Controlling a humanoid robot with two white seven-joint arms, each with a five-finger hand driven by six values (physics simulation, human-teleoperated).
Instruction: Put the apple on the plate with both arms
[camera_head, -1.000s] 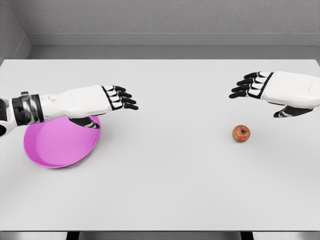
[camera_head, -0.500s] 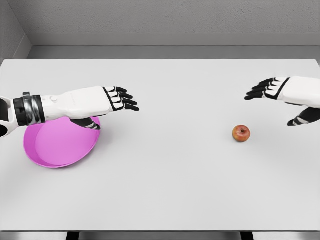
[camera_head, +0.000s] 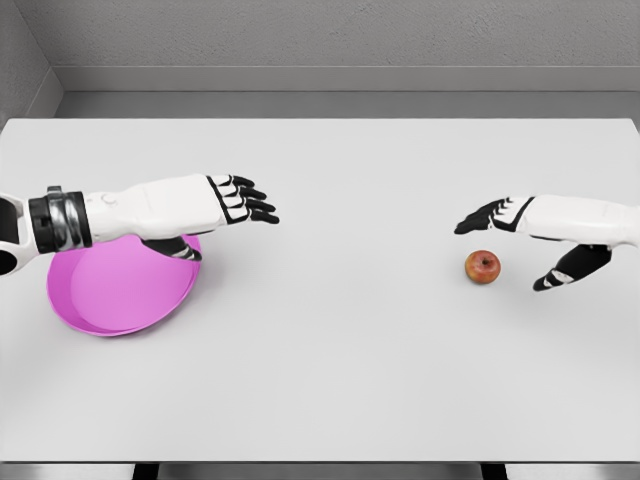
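The right hand (camera_head: 520, 240) has dropped and swung back in toward the red apple (camera_head: 482, 266); half a second ago it sat higher and further out toward the table's right edge, with its fingertips well clear of the fruit; now its fingers (camera_head: 478, 219) reach just above and behind the apple while the thumb (camera_head: 560, 272) hangs just to the outer side of it, so the apple lies in the mouth of the spread hand. Nothing is gripped yet; the hand is wide open, fingers extended and thumb apart from them, and I see a gap between every digit and the fruit. I judge this as the approach to the grasp; the earlier outward drift has been reversed, and the closing of the fingers is the step still to come.

The left hand (camera_head: 235, 203) shows almost no change over the same second; it hovers with fingers stretched flat and loosely spread, empty, its thumb (camera_head: 172, 248) tucked below the palm just over the far rim of the pink plate (camera_head: 110, 300); the plate lies under and behind the wrist, toward the robot's own left. The apple rests on the white table (camera_head: 330, 380) well apart from the left hand and from the plate, in the same spot as in both earlier views; so the carry across, and whatever handover the two arms are meant to share, is not yet begun.
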